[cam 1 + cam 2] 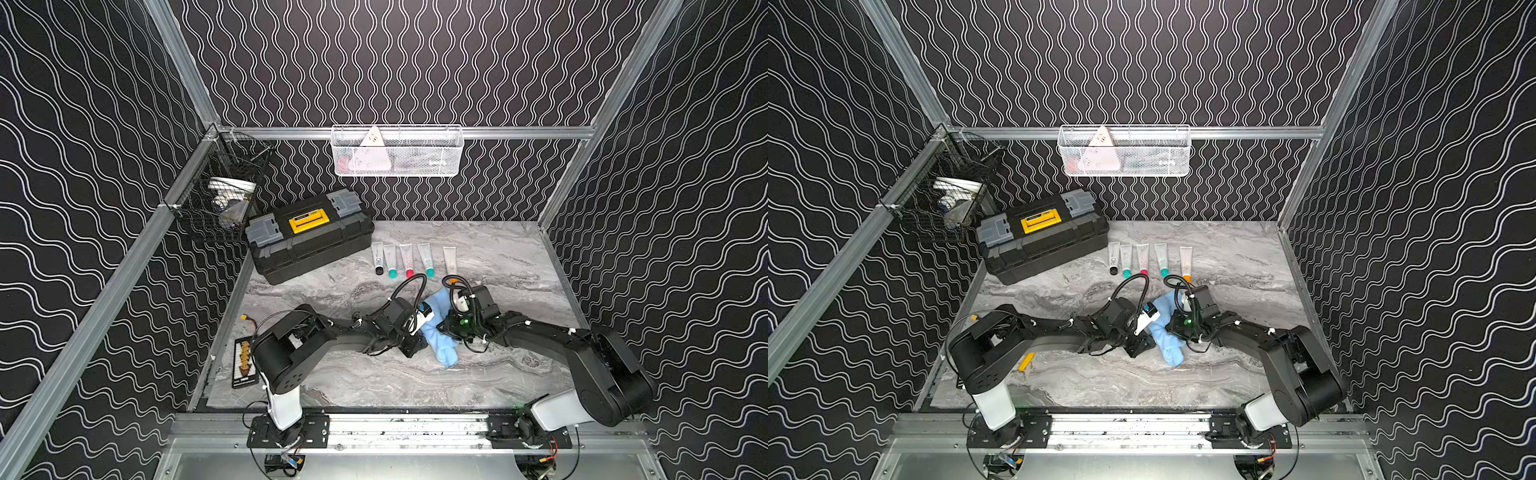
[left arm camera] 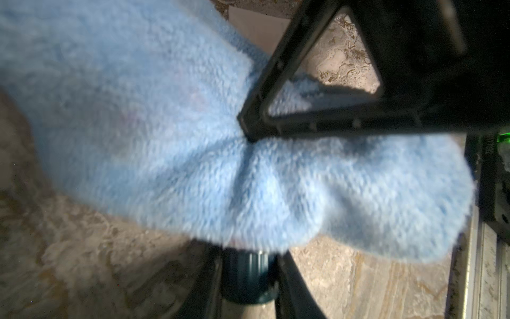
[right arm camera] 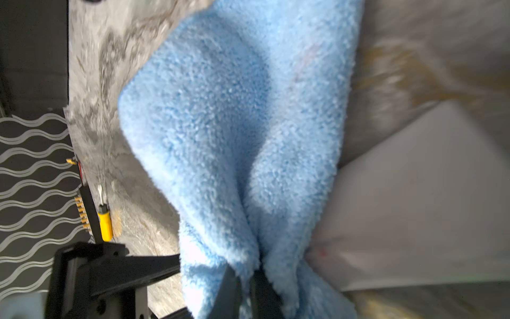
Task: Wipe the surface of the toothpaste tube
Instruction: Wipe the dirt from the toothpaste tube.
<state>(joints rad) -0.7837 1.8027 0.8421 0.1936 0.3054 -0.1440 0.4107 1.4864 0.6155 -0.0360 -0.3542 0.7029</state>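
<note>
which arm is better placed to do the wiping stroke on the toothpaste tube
Right. The right gripper is shut on the blue cloth, which lies against the toothpaste tube, so it can likely stroke. The left gripper is shut on the tube's cap end and should hold it steady.

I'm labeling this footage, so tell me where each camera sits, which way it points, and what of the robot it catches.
Top views: high over the front rail, looking down at the table; left arm and right arm show whole.
Left wrist: on the left arm, looking along the left tool, shut on the toothpaste tube cap.
Right wrist: on the right arm, looking along the right tool, shut on the cloth.
Shared: both wrist views show the cloth.
</note>
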